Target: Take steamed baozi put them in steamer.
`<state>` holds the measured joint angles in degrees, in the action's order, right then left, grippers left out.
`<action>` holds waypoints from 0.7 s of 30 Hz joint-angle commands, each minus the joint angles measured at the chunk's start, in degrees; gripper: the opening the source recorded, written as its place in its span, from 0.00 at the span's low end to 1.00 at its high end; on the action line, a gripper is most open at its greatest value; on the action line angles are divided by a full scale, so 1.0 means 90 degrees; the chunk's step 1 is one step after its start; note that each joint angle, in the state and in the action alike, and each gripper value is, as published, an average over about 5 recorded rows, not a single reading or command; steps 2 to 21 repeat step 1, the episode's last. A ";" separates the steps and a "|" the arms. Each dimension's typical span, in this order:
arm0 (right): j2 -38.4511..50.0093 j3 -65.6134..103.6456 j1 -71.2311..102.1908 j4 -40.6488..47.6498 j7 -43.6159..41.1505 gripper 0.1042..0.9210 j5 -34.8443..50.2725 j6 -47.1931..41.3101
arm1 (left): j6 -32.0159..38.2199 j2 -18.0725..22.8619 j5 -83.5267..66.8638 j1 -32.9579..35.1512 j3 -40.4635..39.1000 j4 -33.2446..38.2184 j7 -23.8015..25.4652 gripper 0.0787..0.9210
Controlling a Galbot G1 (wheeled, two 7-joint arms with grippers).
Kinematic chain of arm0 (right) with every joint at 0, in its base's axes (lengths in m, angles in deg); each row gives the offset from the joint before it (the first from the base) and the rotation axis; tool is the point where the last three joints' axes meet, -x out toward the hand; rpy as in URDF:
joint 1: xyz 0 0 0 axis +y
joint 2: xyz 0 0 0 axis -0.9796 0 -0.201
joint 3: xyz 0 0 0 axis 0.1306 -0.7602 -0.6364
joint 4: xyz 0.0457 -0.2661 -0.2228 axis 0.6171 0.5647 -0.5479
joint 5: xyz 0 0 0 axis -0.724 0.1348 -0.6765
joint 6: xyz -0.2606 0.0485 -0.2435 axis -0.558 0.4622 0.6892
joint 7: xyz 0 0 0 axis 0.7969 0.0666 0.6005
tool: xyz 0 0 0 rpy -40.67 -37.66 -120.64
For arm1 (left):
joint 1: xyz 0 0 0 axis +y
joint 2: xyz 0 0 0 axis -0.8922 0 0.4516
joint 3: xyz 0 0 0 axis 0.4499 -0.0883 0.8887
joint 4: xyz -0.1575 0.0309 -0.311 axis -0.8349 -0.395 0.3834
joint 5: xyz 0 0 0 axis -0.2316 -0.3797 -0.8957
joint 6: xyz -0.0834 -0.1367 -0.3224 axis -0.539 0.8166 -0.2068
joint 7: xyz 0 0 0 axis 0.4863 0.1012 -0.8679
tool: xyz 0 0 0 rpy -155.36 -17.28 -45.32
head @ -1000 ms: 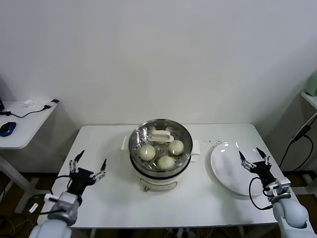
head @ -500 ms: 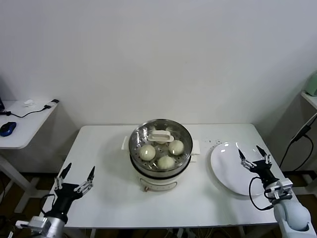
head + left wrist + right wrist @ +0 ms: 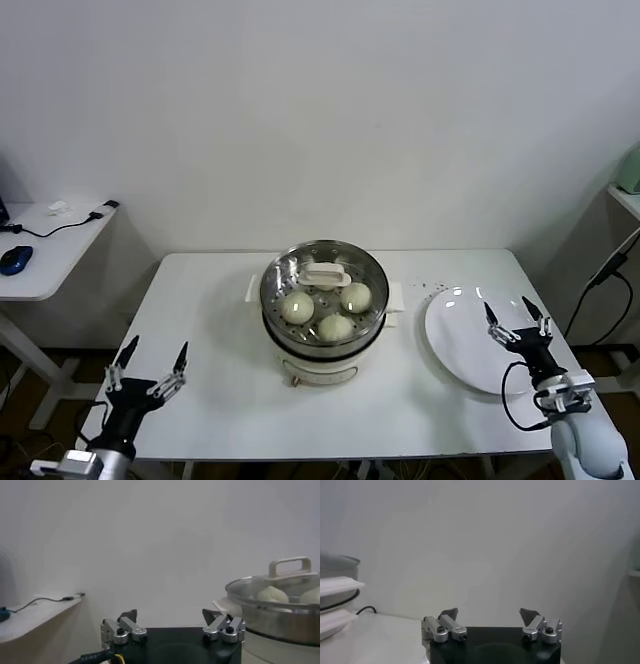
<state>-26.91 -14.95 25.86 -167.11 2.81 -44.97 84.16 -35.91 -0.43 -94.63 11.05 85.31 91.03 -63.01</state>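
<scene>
Evidently loaded: three baozi (image 3: 334, 308) visible in the lidded steamer (image 3: 322, 312) at frame centre, so left gripper (image 3: 145, 368) lower left and right gripper (image 3: 518, 322) over the bare plate (image 3: 458, 350) at right hang spread, holding nothing.

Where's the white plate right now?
In the head view, the white plate lies on the table's right side, beside the steamer, with the open right gripper over its outer edge.

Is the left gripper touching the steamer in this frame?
Apart. The head view shows the left gripper, open, near the table's front-left corner, with bare tabletop between it and the steamer.
</scene>
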 commanded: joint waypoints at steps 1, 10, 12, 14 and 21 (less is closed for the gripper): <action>-0.0165 0.0148 0.0171 -0.0131 0.0058 0.88 0.0000 0.0054 | 0.0077 0.0058 0.0460 -0.0002 -0.0050 0.0009 -0.0092 0.88; -0.0165 0.0148 0.0171 -0.0131 0.0058 0.88 0.0000 0.0054 | 0.0077 0.0058 0.0460 -0.0002 -0.0050 0.0009 -0.0092 0.88; -0.0165 0.0148 0.0171 -0.0131 0.0058 0.88 0.0000 0.0054 | 0.0077 0.0058 0.0460 -0.0002 -0.0050 0.0009 -0.0092 0.88; -0.0165 0.0148 0.0171 -0.0131 0.0058 0.88 0.0000 0.0054 | 0.0077 0.0058 0.0460 -0.0002 -0.0050 0.0009 -0.0092 0.88; -0.0165 0.0148 0.0171 -0.0131 0.0058 0.88 0.0000 0.0054 | 0.0077 0.0058 0.0460 -0.0002 -0.0050 0.0009 -0.0092 0.88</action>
